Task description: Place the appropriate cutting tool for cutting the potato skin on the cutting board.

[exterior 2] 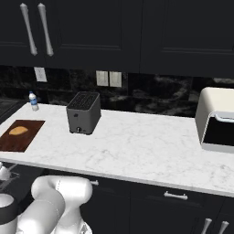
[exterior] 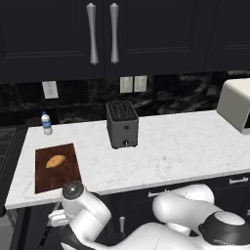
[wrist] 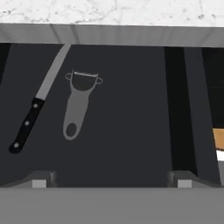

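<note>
A: End effector [wrist: 111, 179] is spread wide, nothing between its tips, looking down into an open drawer [wrist: 131, 131] under the bench [wrist: 109, 11] edge. Peeler [wrist: 78, 105] lies flat ahead of it and off to its left, forked head pointing away, handle toward the tips.

B: And the knife [wrist: 37, 103]?

A: Just left of the peeler, roughly parallel, black handle near, blade angled away. Close but apart. That's the risk: the two sit near enough that a descent drifting too far left could land a tip on the knife or nudge it into the peeler.

B: Anything else?

A: Peeler is thin and flat on the drawer floor, so the tips may slide over it or push it instead of pinching. Drawer front and bench lip look tight on the way out too.

B: Target?

A: Cutting board [exterior: 56, 168] sits on the bench with the potato [exterior: 55, 161] on it, up above the drawer. The drop could bump the potato.
</note>
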You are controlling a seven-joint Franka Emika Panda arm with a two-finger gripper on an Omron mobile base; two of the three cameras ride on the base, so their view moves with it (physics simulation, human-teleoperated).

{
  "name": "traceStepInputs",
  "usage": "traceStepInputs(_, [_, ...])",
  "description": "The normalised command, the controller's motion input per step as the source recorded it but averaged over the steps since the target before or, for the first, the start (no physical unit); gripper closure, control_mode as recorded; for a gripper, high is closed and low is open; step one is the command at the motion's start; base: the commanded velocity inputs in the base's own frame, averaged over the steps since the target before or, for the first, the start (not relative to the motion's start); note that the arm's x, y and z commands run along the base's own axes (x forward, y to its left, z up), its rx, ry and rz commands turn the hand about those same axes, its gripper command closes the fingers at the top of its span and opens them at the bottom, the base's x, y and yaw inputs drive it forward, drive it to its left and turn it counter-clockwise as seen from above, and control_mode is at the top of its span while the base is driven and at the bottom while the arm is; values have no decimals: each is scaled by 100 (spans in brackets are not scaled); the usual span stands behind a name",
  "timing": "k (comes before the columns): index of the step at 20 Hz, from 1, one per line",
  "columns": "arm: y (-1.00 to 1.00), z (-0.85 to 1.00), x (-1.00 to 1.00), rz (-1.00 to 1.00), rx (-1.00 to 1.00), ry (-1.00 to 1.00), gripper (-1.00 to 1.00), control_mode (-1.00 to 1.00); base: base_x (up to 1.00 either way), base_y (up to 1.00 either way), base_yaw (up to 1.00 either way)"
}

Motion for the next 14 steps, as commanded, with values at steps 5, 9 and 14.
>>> traceStepInputs(5, [1, 0, 46, -5, 2, -2, -100, -100, 0, 0, 0])
traceStepInputs(9, [13, -1, 63, -11, 3, 0, -100, -100, 0, 0, 0])
traceStepInputs(14, [15, 0, 9, -5, 3, 0, -100, -100, 0, 0, 0])
